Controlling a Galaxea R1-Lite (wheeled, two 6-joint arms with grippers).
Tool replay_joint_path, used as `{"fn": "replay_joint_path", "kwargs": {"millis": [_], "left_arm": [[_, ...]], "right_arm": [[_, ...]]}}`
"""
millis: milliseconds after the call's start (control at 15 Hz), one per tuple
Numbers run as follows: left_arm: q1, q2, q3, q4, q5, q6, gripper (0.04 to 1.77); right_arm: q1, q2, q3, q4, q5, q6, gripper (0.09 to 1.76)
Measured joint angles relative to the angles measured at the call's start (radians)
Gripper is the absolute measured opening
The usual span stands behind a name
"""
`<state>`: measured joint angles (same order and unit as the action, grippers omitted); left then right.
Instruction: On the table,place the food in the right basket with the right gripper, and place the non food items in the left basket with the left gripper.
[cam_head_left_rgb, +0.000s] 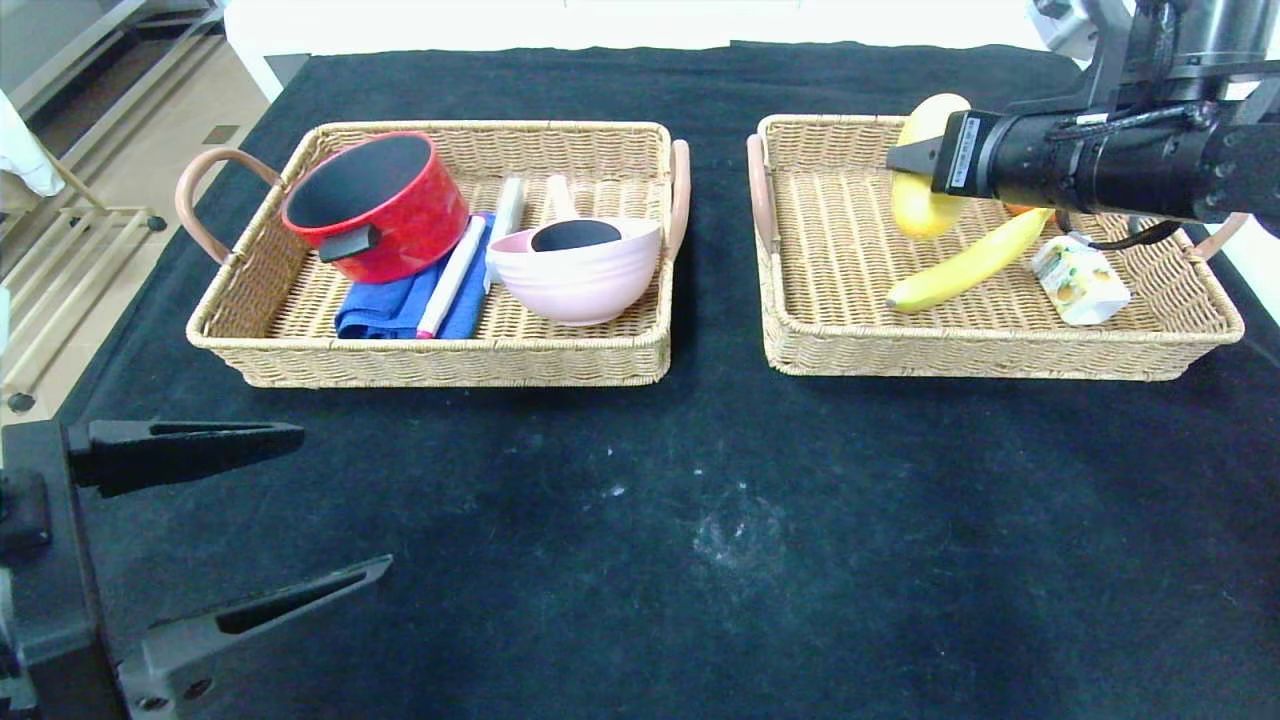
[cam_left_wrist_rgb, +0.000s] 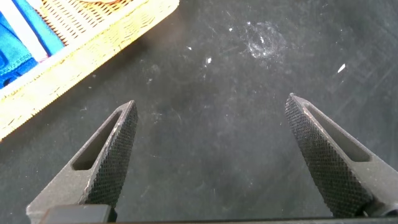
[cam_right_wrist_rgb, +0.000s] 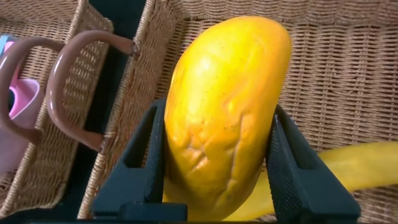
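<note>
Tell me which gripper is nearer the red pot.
Left. The left gripper hangs open over bare table in front of the left basket holding the red pot; the right gripper grips the mango across the table.

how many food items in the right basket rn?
4: mango held over the right basket by the right tool; banana and carton lying inside; an orange barely shows behind the arm.

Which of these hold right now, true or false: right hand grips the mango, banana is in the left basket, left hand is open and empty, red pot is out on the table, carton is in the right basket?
1. The right hand grips the mango: true.
2. The banana lies in the left basket: false, it lies in the right basket.
3. The left hand is open and empty: true.
4. The red pot stands on the table: false, it is in the left basket.
5. The carton lies in the right basket: true.
</note>
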<state>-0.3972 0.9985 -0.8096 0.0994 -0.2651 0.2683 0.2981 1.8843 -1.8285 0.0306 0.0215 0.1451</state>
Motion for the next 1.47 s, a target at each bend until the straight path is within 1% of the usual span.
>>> {"fn": "replay_joint_path", "kwargs": {"millis": [200,267,400,600,800,1000,1133,1267,1467], "left_arm": [[0.0,0.0,0.0,0.0,0.0,0.0,1.72],[0.0,0.0,0.0,0.0,0.0,0.0,1.72],[0.0,0.0,-0.001,0.0,-0.001,0.0,1.72],[-0.004,0.0,-0.001,0.0,-0.001,0.001,1.72],[-0.013,-0.002,0.003,-0.001,0.0,0.0,1.72],[-0.014,-0.004,0.003,-0.002,0.001,0.0,1.72],[-0.014,-0.006,0.003,-0.002,0.001,0.0,1.72],[-0.014,-0.012,0.0,-0.002,0.001,-0.001,1.72],[-0.014,-0.024,-0.001,-0.002,0.001,-0.001,1.72]], "right_arm": [[-0.005,0.021,-0.01,-0.008,0.0,0.0,0.97],[-0.005,0.025,-0.011,-0.009,0.0,0.0,1.01],[-0.01,0.027,-0.012,-0.011,0.001,0.0,1.17],[-0.011,0.028,-0.013,-0.011,0.001,0.001,1.35],[-0.016,0.026,-0.01,-0.01,0.003,0.0,1.46],[-0.02,0.007,0.005,-0.001,0.002,-0.018,1.54],[-0.022,-0.021,0.045,0.0,0.003,-0.061,1.57],[-0.023,-0.067,0.11,0.0,0.032,-0.103,1.61],[-0.022,-0.168,0.256,0.001,0.084,-0.146,1.64]]}}
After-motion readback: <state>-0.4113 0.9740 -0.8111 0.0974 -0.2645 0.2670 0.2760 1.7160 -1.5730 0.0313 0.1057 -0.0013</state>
